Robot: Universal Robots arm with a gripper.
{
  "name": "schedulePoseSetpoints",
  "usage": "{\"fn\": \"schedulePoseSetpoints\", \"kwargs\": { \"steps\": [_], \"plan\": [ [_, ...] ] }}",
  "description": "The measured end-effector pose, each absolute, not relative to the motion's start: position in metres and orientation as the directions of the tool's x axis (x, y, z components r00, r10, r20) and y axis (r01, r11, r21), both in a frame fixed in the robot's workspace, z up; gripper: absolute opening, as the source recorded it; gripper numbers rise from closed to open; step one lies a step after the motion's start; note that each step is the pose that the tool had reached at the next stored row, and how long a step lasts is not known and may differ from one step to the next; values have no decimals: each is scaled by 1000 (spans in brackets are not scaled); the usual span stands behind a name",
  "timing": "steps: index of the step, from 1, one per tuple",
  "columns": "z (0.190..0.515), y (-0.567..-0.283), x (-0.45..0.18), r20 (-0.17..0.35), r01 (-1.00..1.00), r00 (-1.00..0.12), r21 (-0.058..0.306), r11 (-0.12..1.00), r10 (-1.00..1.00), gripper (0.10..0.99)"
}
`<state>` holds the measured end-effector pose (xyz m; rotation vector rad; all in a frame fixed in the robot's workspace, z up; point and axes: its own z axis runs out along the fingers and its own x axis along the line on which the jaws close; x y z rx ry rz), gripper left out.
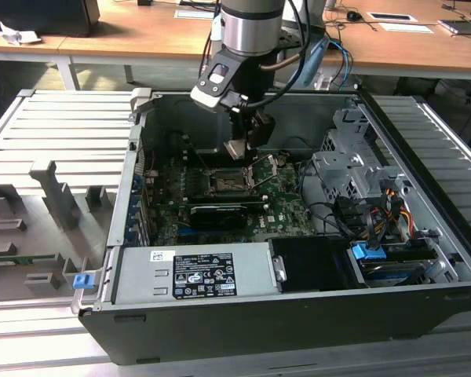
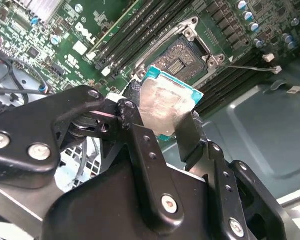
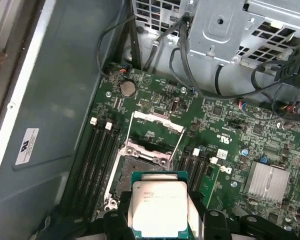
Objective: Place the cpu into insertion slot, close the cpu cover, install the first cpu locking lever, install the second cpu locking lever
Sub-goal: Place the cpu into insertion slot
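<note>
My gripper [image 1: 243, 148] hangs inside the open computer case, shut on the cpu [image 1: 236, 149], a small square chip with a silvery top and teal edge. In both wrist views the black fingers [image 2: 134, 111] clamp two opposite edges of the cpu [image 2: 166, 101] [image 3: 159, 207]. It hovers tilted just above and beside the insertion slot [image 2: 181, 56] [image 3: 140, 167] [image 1: 223, 182], whose dark pin field is bare. The cpu cover [image 3: 157, 126] is swung open and lies to the right of the slot. A thin locking lever [image 2: 250, 67] sticks out unlatched beside the socket.
Memory slots [image 3: 95, 155] flank the socket. A long black card [image 1: 217, 214] lies just in front of it, a grey power supply [image 1: 192, 275] nearer still. A metal drive cage [image 1: 353, 165] with cables stands on the exterior view's right. A finned heatsink [image 3: 267, 182] sits on the board.
</note>
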<state>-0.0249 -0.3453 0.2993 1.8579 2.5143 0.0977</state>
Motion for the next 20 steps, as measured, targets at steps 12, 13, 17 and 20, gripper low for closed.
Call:
{"fn": "schedulePoseSetpoints", "kwargs": {
  "steps": [12,13,17,20],
  "plan": [
    [277,-344,-26,25,990,-134,57,132,991,525],
    [275,-344,-26,25,992,-113,57,111,993,525],
    [267,-344,-26,25,998,-34,57,32,999,525],
    [264,-344,-30,25,998,-23,57,21,999,525]
  ]
}}
